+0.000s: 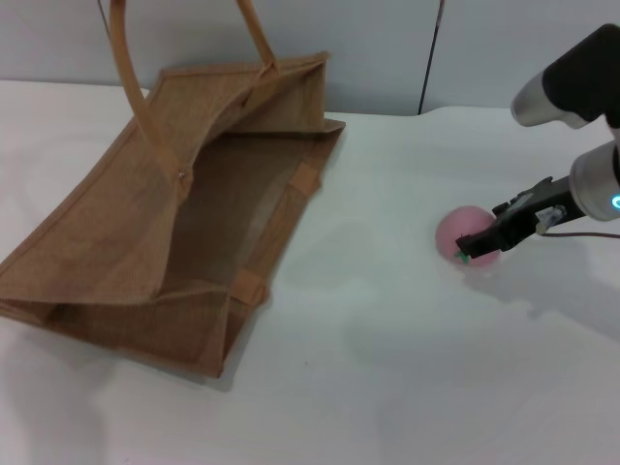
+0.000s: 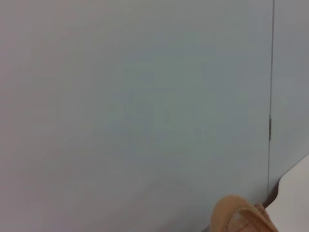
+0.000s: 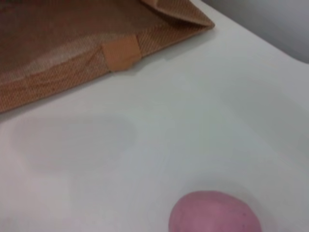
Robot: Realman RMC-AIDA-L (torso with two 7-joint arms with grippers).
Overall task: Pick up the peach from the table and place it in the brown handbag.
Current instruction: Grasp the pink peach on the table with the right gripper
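Note:
The pink peach (image 1: 461, 231) rests on the white table (image 1: 387, 368) at the right, and also shows in the right wrist view (image 3: 215, 215). My right gripper (image 1: 481, 246) is at the peach, its dark tip lying across the peach's near right side. The brown handbag (image 1: 194, 203) stands to the left of the peach with its mouth open toward it; its edge and a trim patch show in the right wrist view (image 3: 120, 50). One handle shows in the left wrist view (image 2: 239, 215). My left gripper is out of view.
A grey wall (image 1: 387, 48) runs behind the table's far edge. One of the bag's handles (image 1: 136, 87) rises at the back left. Bare table lies between the bag and the peach.

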